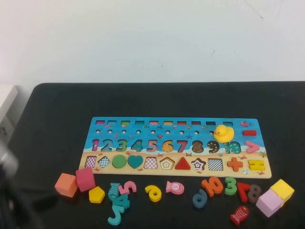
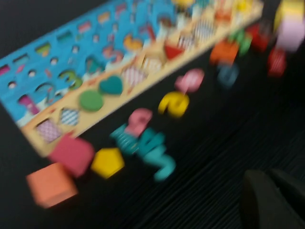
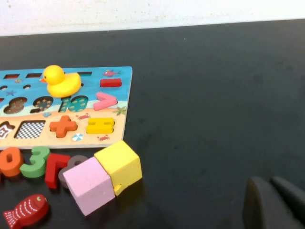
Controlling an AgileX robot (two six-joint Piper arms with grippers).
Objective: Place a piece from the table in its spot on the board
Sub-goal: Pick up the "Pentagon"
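The number-and-shape board (image 1: pixel 100 164) lies mid-table and also shows in the left wrist view (image 2: pixel 28 57) and the right wrist view (image 3: pixel 119 121). Loose pieces lie along its front: orange cube (image 1: pixel 66 184), red cube (image 1: pixel 85 179), yellow pentagon (image 1: pixel 96 194), teal 4 (image 1: pixel 121 201), yellow 6 (image 1: pixel 153 192), pink fish (image 1: pixel 175 187), orange 10 (image 1: pixel 213 185), green 3 (image 1: pixel 231 185) and red fish (image 1: pixel 239 215). My left gripper (image 2: pixel 269 174) is shut and empty, above the table before the pieces. My right gripper (image 3: pixel 269 180) is shut and empty, right of the board.
A yellow rubber duck (image 1: pixel 223 133) sits on the board's right part. A pink cube (image 1: pixel 269 202) and a yellow cube (image 1: pixel 282 190) touch each other at the front right. My left arm (image 1: pixel 8 164) is blurred at the left edge. The black table ends at a white wall.
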